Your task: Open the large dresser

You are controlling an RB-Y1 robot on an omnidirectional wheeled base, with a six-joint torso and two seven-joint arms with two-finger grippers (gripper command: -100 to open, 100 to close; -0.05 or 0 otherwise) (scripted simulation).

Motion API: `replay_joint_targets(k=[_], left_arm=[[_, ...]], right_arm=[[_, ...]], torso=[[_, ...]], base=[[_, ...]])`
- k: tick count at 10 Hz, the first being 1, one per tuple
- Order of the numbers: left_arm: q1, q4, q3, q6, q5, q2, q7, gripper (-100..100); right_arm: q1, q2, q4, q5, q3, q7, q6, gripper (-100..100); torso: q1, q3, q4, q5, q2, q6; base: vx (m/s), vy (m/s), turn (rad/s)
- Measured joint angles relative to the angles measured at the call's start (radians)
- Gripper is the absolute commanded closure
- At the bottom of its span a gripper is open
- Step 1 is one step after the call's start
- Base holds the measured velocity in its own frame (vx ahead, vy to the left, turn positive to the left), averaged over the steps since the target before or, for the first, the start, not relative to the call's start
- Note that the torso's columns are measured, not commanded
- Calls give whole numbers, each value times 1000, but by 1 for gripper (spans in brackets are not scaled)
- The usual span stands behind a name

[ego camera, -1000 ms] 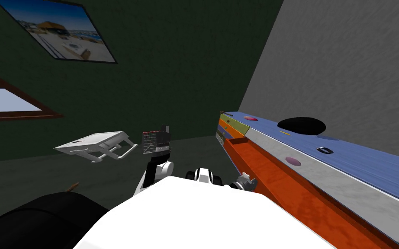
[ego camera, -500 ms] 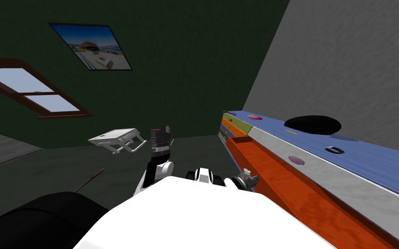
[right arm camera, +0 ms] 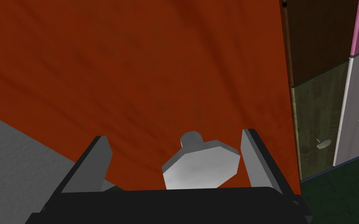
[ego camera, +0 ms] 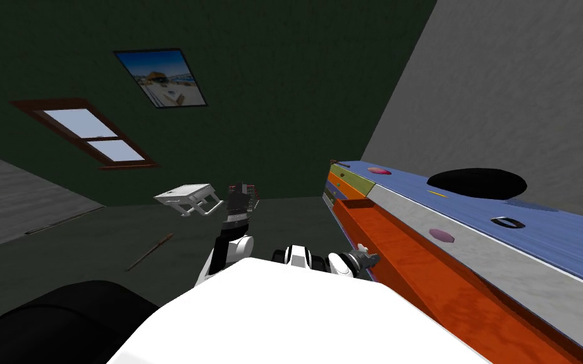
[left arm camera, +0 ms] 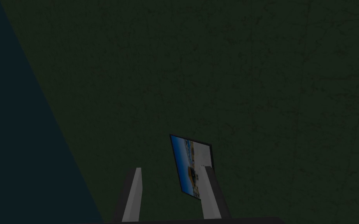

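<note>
**One orange drawer (ego camera: 423, 265) drawn out; both grippers open**

The right gripper (right arm camera: 175, 137) was found at the flat front of the orange drawer. Its two fingers stood wide apart, one on either side of a faceted grey knob (right arm camera: 202, 161) on that front. The knob sat off-centre between them, just beside one finger and well clear of the other. Contact with the nearer finger could not be confirmed. Nothing was clamped.

The left gripper (ego camera: 241, 188) was raised ahead of the torso, to the left of the dresser. Its fingers were parted, with nothing between them.

The large dresser (ego camera: 556, 234), with a blue top and drawer fronts of several colours, stood along the grey wall on the robot's right. The orange drawer projected from its face, and the head view looked down into its open trough. In the right wrist view an olive-green front (right arm camera: 315, 116) and a pale grey front (right arm camera: 356, 109), each with a small knob, lay further back than the orange front.

Compared with one second earlier, the head camera had turned. The brown-framed window (ego camera: 85, 133), the framed seaside picture (ego camera: 160, 79) and a white flat-topped piece of furniture (ego camera: 189, 196) had all shifted toward the middle of the view. This was the robot's own movement, not theirs. The orange drawer remained drawn out, the right gripper remained at its front, and the left gripper remained raised.
</note>
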Motion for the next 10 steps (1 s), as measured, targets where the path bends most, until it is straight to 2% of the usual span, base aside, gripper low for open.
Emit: replay_joint_targets(k=[1,2,3,5,6,7,8,10], left_arm=[[0,0,0,0,0,0,0,0],[0,0,0,0,0,0,0,0],[0,0,0,0,0,0,0,0],[0,0,0,0,0,0,0,0],[0,0,0,0,0,0,0,0],[0,0,0,0,0,0,0,0],[0,0,0,0,0,0,0,0],[0,0,0,0,0,0,0,0]], right_arm=[[-3,-7,-13,-19,1,16,3,-100],[0,-20,-57,-54,1,56,9,-100],[-9,-26,-65,-74,2,76,12,-100],[-51,-39,-45,-127,3,98,23,-100],[-57,-47,-68,-161,6,126,36,-100],[-78,-49,-57,-180,6,138,43,-100],[-78,-46,-51,-185,7,139,38,0],[-72,-39,-46,-191,8,139,28,0]], torso=[[1,0,1,1,2,1],[5,1,4,5,5,-1],[7,1,3,7,6,2],[8,1,4,8,6,3],[10,1,6,10,7,0],[12,1,6,11,7,1],[10,0,4,9,5,3],[3,0,0,3,3,3]], base=[[-119,15,195],[-95,7,95],[-126,2,170],[-99,6,149],[-81,13,76],[-17,3,27],[10,-1,19],[10,1,13]])
